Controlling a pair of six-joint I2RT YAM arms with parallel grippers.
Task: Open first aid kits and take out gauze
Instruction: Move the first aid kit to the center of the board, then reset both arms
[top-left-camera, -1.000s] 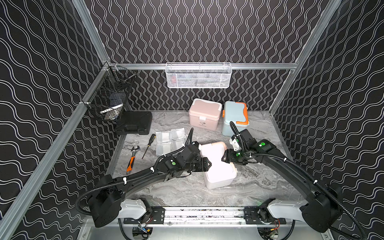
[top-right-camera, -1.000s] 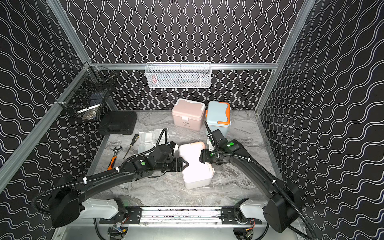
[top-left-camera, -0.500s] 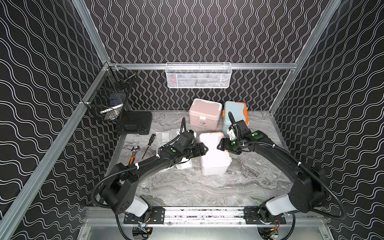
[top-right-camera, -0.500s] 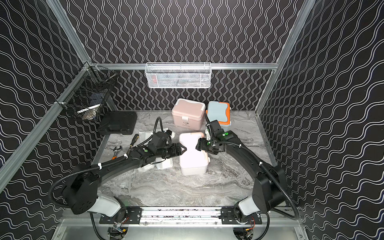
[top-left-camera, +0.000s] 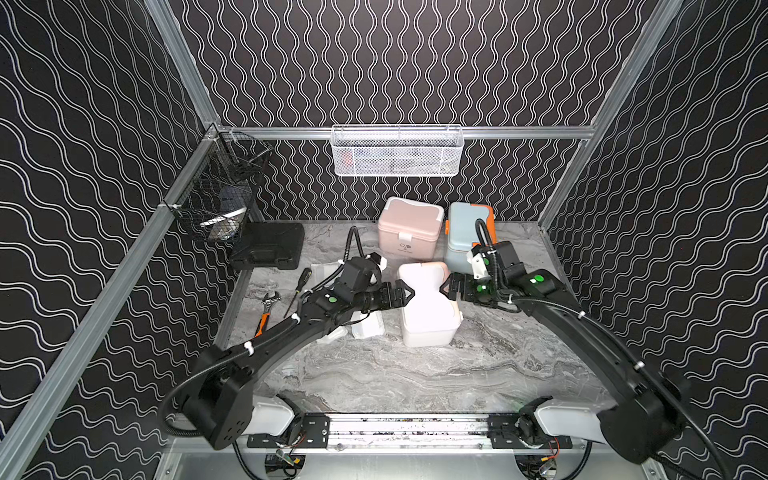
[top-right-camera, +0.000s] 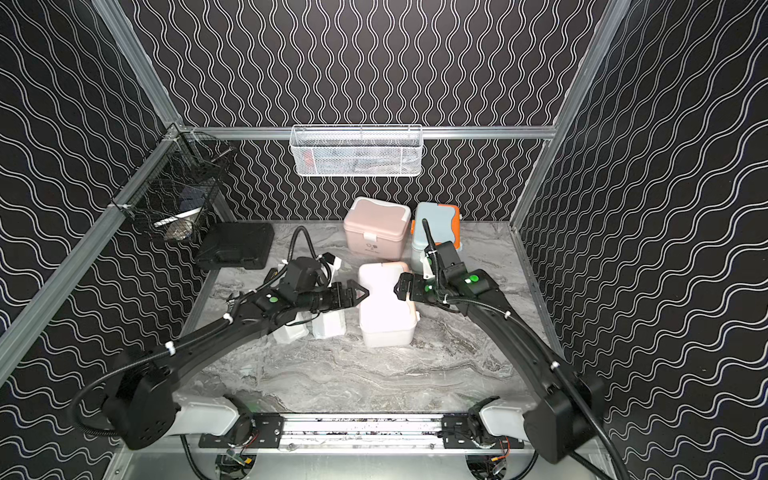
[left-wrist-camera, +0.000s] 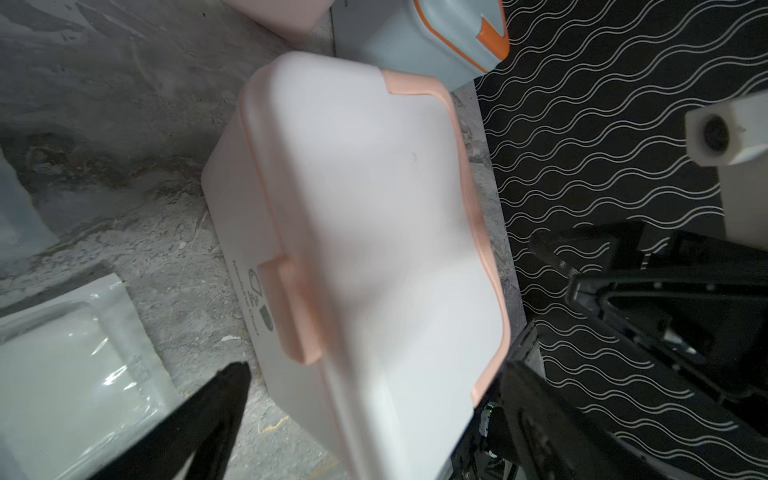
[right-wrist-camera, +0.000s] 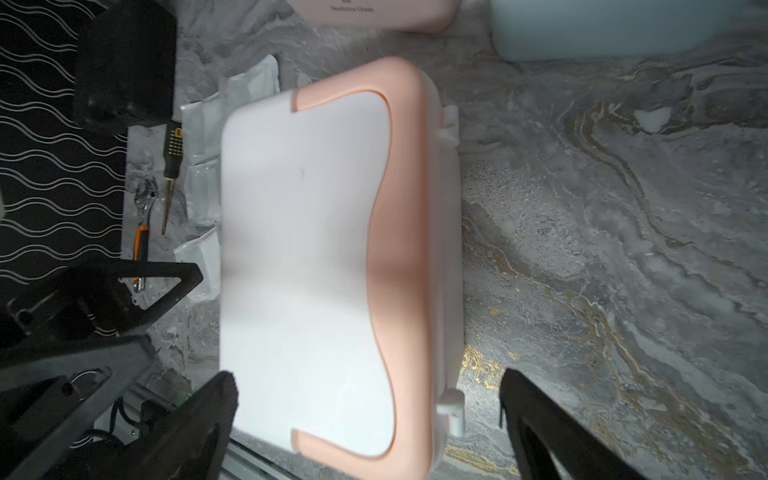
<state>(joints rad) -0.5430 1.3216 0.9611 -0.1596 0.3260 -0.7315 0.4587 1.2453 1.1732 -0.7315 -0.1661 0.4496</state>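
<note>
The white box with peach trim sits near the middle of the table, with its lid down and its front latch apparently fastened. The left gripper is at the box's 9 o'clock side and the right gripper at its 3 o'clock side. Both have their jaws spread wide and hold nothing. The pink box at 12 o'clock of it and the blue-grey box at 1 o'clock are closed too. Several gauze packets lie on the table from 8 to 10 o'clock of the white box, partly under the left arm, so some gauze looks to be out already. Whether any box holds more cannot be seen, and none stands open.
</note>
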